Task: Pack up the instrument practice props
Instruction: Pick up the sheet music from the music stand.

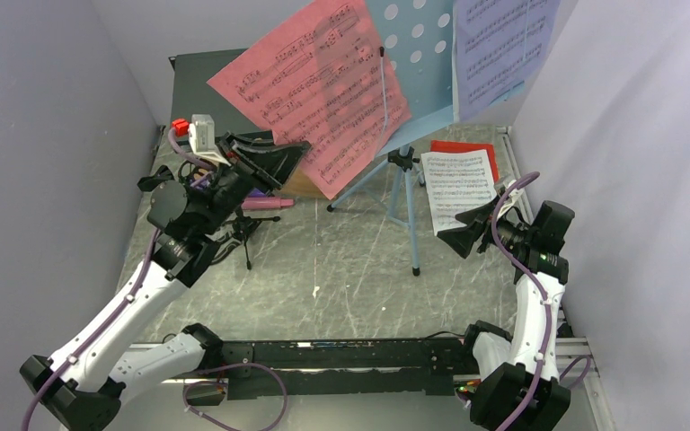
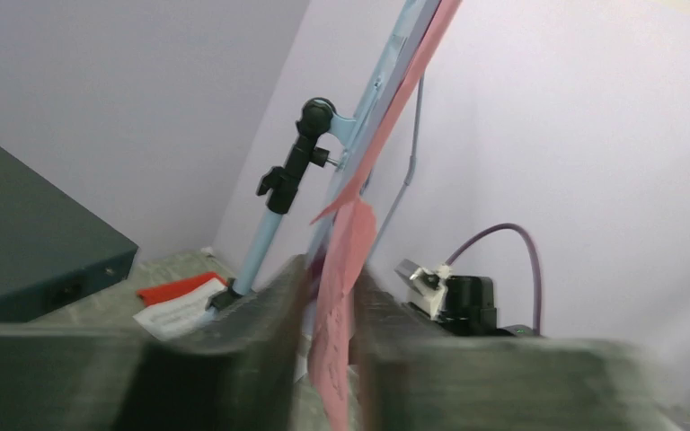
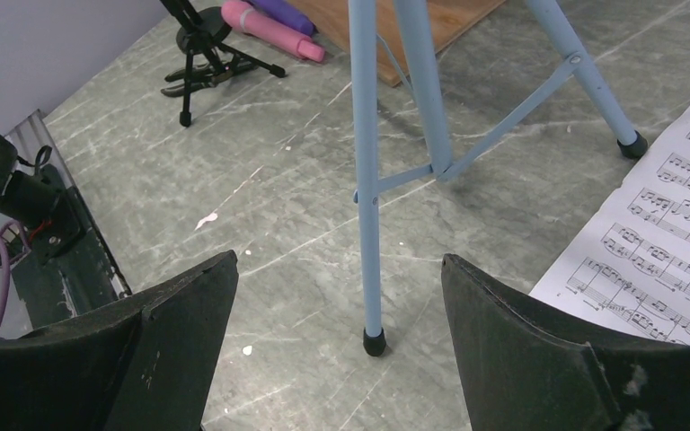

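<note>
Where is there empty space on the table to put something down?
The biggest bare patch of table lies between the small black tripod, the blue stand and the near rail. It is crowded at the back left around the pink microphone, and on the right where the white sheet lies.

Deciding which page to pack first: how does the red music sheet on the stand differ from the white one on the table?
The red music sheet leans up on the light-blue stand; the white sheet lies flat on the table. The red music sheet's lower edge sits between the left gripper's jaws; the white sheet is untouched, near the open right gripper. Both carry printed notation.
</note>
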`<state>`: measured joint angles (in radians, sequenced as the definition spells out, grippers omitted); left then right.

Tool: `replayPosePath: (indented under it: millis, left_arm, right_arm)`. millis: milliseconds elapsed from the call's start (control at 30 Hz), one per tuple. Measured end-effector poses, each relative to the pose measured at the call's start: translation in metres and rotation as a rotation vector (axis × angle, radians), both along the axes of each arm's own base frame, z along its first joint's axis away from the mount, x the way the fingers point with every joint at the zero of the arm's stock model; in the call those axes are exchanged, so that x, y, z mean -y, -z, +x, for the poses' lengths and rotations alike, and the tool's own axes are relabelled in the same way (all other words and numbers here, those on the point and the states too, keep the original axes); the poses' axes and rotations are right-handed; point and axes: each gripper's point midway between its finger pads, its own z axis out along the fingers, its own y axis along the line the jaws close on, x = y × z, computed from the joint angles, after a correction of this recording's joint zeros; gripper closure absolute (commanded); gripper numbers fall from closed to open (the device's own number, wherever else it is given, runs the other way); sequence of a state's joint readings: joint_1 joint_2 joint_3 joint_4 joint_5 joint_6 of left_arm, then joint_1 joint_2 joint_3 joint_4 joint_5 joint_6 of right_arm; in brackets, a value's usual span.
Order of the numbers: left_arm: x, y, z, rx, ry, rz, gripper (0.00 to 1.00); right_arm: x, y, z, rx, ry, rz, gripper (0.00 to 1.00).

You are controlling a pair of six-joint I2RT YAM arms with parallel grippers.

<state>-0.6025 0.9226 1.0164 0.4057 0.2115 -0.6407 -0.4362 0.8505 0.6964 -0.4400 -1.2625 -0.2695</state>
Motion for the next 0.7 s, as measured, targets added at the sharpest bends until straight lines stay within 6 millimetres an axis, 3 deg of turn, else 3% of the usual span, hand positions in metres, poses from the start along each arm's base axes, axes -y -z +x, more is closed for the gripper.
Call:
replayPosePath:
  millis: [33,67,333,700]
  left_arm:
    - [0.001,-0.002,0.001,0.004,0.0,-0.002,0.98]
    - [0.001,-0.004,0.002,0.008,-0.001,-0.001,1.0]
    - [0.0,-0.008,0.001,0.085,-0.028,0.051,1.0]
    - [-0.031,-0.03,-0.036,0.288,-0.128,0.139,1.0]
  right_arm:
    - [0.0,0.0,0.0,0.0,0.0,0.0,0.14]
    - [0.0,0.0,0.0,0.0,0.0,0.0,0.13]
    - [0.0,0.0,0.0,0.005,-0.002,-0.005,0.13]
    - [0.0,0.0,0.0,0.008,-0.003,-0.008,0.13]
